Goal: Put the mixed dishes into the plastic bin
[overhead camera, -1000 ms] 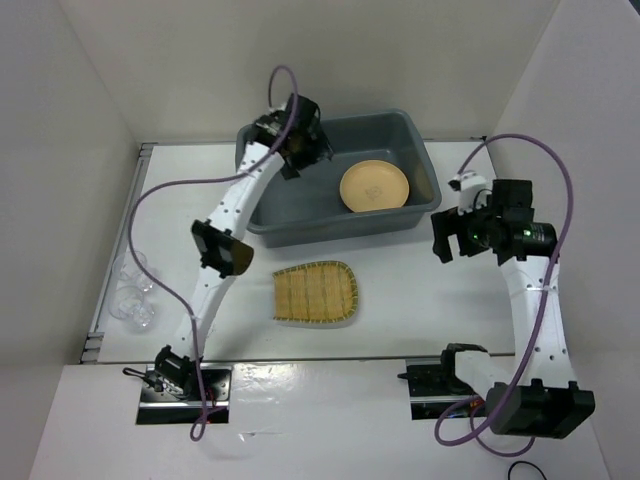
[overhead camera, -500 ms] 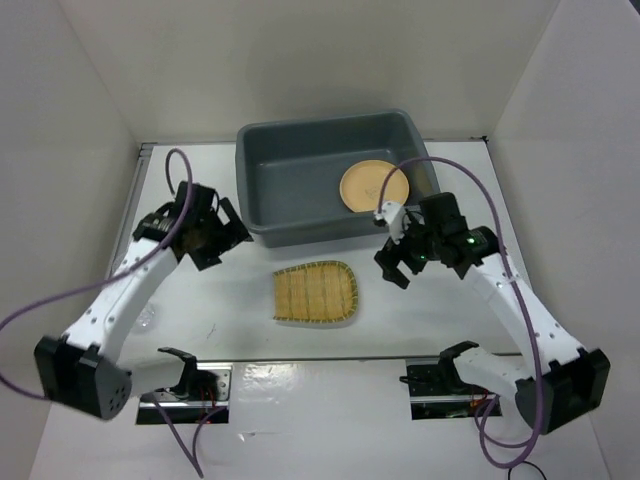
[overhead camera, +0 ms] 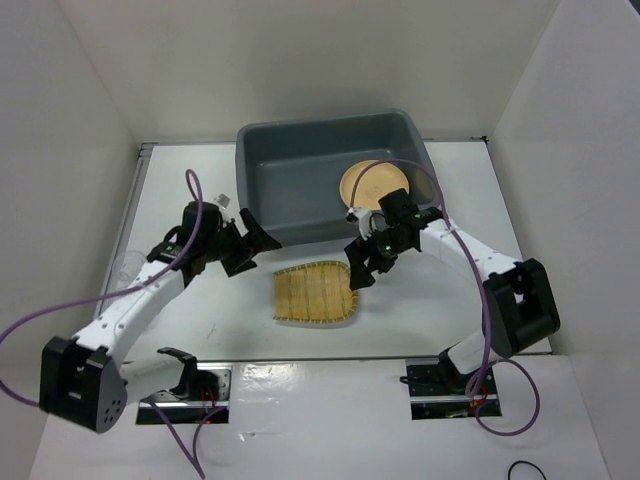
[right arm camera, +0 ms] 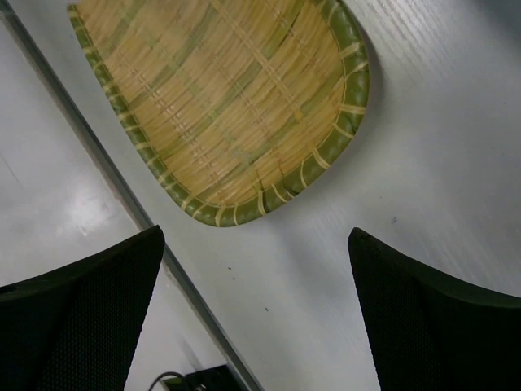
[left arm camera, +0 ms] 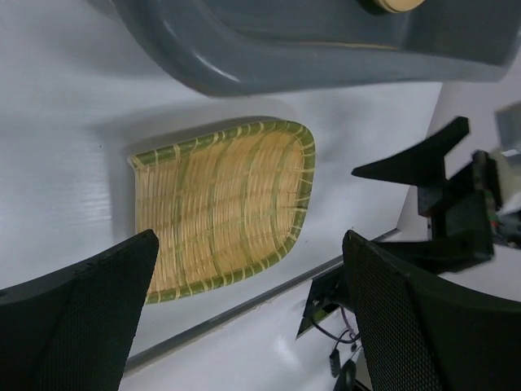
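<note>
The yellow woven bamboo tray [overhead camera: 315, 293] lies on the white table in front of the dark grey plastic bin [overhead camera: 300, 232]. One tan-orange plate [overhead camera: 372, 186] lies in the bin's right half, partly behind my right arm. My left gripper [overhead camera: 256, 241] is open and empty above the table at the tray's upper left. My right gripper [overhead camera: 358, 263] is open and empty over the tray's rounded right end. The left wrist view shows the tray [left arm camera: 224, 208], the bin [left arm camera: 326, 49] and the open left gripper [left arm camera: 249, 238]. The right wrist view shows the tray [right arm camera: 220, 106] above the open right gripper [right arm camera: 256, 235].
A faint clear glass [overhead camera: 127, 267] stands near the table's left edge, partly behind my left arm. A metal strip [overhead camera: 320, 358] runs along the table's front edge. White walls close in the left, back and right sides.
My left arm left the bin's back left corner, swung out left, then came in toward the tray. My right arm swung from the right side to the tray's right end.
</note>
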`<action>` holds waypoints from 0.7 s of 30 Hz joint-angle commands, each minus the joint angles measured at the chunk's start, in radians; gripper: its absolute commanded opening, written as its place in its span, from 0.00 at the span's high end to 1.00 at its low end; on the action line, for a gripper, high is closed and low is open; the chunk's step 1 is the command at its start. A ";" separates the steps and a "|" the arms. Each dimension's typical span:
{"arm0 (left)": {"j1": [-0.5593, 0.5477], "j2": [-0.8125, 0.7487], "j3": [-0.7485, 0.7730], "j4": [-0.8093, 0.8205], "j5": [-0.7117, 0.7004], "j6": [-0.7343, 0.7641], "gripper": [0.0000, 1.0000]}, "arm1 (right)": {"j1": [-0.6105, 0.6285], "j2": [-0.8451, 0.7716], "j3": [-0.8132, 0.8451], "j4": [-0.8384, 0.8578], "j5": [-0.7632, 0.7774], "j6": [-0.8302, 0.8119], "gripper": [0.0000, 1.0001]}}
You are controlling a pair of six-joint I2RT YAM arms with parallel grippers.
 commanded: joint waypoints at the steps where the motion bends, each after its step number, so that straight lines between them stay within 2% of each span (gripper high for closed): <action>1: -0.002 0.098 0.001 0.152 0.068 -0.037 0.00 | 0.008 -0.023 0.019 0.091 -0.057 0.122 0.02; 4: -0.002 0.204 0.035 0.178 0.080 -0.037 0.00 | 0.018 -0.003 -0.010 0.116 -0.029 0.136 0.02; 11: 0.028 0.444 0.129 0.200 0.125 -0.027 0.00 | 0.019 0.268 0.083 0.012 -0.041 0.131 0.02; 16: 0.071 0.551 0.184 0.209 0.145 -0.017 0.00 | 0.019 0.221 0.037 0.165 -0.018 0.191 0.02; 21: 0.113 0.573 0.204 0.209 0.145 -0.008 0.00 | 0.019 0.244 0.037 0.174 -0.018 0.200 0.02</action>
